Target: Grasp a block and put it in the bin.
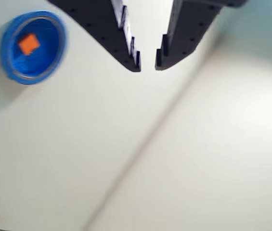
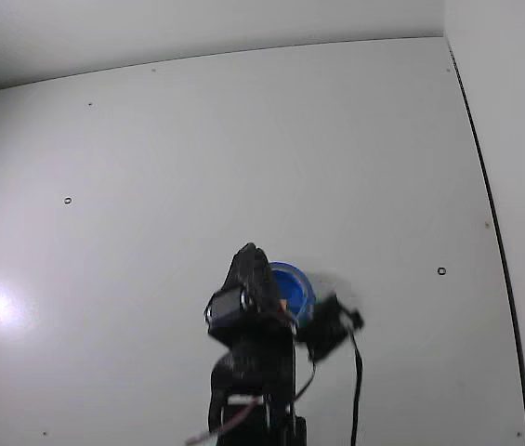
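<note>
While the gripper [image 1: 148,65] hangs empty, its jaws slightly parted, the block [image 1: 29,44] lies inside the bin [image 1: 11,72], well off to the left in the wrist view, apart from the fingertips.

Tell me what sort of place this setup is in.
Probably a bare hobby or lab test bench: a plain white tabletop with a white wall behind, one small arm with a nearly closed pincer, and only a blue bin holding an orange-red block.
</note>
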Robot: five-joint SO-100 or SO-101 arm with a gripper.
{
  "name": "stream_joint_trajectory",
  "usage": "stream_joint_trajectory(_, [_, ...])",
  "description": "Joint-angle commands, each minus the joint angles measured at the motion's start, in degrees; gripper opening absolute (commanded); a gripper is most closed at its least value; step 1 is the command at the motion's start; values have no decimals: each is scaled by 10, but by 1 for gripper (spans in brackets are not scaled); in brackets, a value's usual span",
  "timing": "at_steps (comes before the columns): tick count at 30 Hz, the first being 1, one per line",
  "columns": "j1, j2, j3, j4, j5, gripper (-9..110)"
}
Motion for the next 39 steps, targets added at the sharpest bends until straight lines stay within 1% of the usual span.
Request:
stream_joint_trajectory(1, [1, 54, 22, 2, 53, 3])
stream_joint_trajectory(11, [-8, 20, 348, 2, 113, 3])
stream_joint_trajectory(17, [-9, 19, 462, 11, 136, 2])
stream_joint_trajectory(20, [-9, 19, 473, 25, 138, -1])
stream_joint_trajectory(28, [-9, 19, 451, 99, 130, 0])
stream_joint_trajectory(39, [-10, 19, 444, 106, 129, 0])
